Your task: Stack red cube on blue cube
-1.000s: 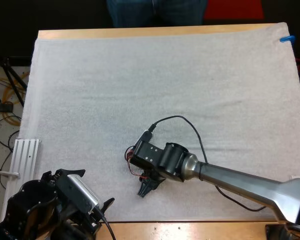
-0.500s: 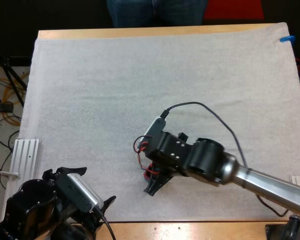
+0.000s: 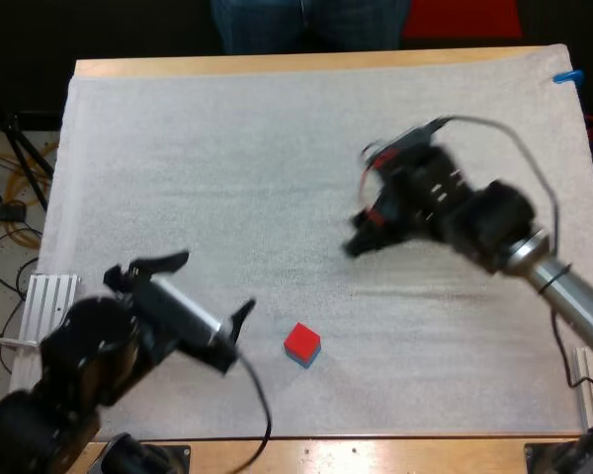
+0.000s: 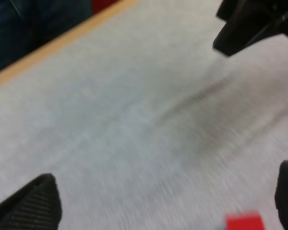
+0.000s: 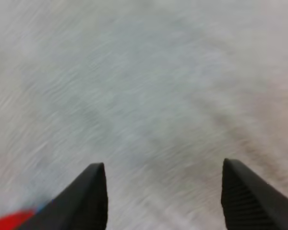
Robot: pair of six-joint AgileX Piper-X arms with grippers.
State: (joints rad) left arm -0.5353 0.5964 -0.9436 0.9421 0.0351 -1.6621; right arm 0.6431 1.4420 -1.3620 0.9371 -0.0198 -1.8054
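Left gripper (image 3: 215, 281): black fingers spread wide, empty, over the near-left part of the mat (image 3: 227, 168). Just right of it the red cube (image 3: 301, 340) sits on the blue cube (image 3: 307, 358), of which a thin blue sliver shows, at the mat's near middle. Farther right, the right gripper (image 5: 163, 164): wedge-shaped fingers apart, pinching nothing. The mat is white and fuzzy. Wooden table (image 3: 277, 63) edge beyond, then a person's legs (image 3: 306, 25) in denim.

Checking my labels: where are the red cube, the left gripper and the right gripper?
red cube (image 3: 301, 341), high view, its top face.
left gripper (image 3: 215, 281), high view, midway between its open fingertips.
right gripper (image 5: 163, 164), right wrist view, midway between its open fingertips.
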